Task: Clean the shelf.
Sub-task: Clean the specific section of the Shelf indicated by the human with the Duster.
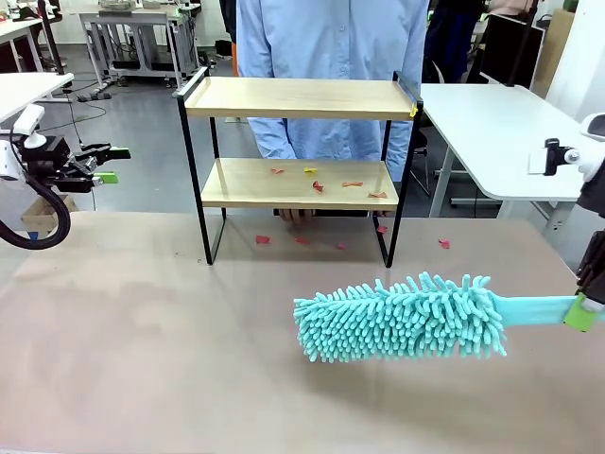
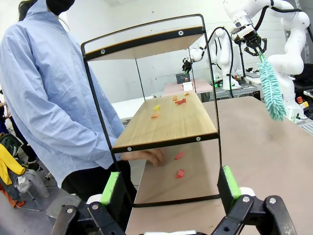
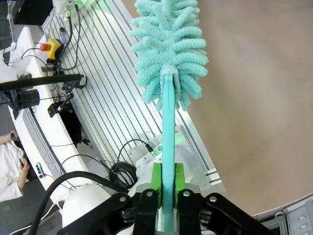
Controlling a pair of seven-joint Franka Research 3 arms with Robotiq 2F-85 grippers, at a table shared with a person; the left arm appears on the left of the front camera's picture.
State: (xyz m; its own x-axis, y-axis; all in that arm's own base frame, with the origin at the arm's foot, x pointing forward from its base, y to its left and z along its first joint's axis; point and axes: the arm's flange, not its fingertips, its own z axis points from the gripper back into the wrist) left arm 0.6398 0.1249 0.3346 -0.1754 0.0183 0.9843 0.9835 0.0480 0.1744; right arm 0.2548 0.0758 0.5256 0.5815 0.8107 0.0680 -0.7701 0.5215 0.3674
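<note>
The shelf stands at the table's far middle, two light wood boards in a black frame. Small red and yellow scraps lie on its lower board and on the table under it. My right gripper at the right edge is shut on the handle of a teal fluffy duster, whose head hangs over the table in front of the shelf. In the right wrist view the duster handle sits between the green pads. My left gripper is open at the far left, off to the shelf's side, and holds nothing.
A person in a light blue shirt stands right behind the shelf, one hand on the table under the lower board. A white table stands at the back right. Bare brown tabletop lies at front left.
</note>
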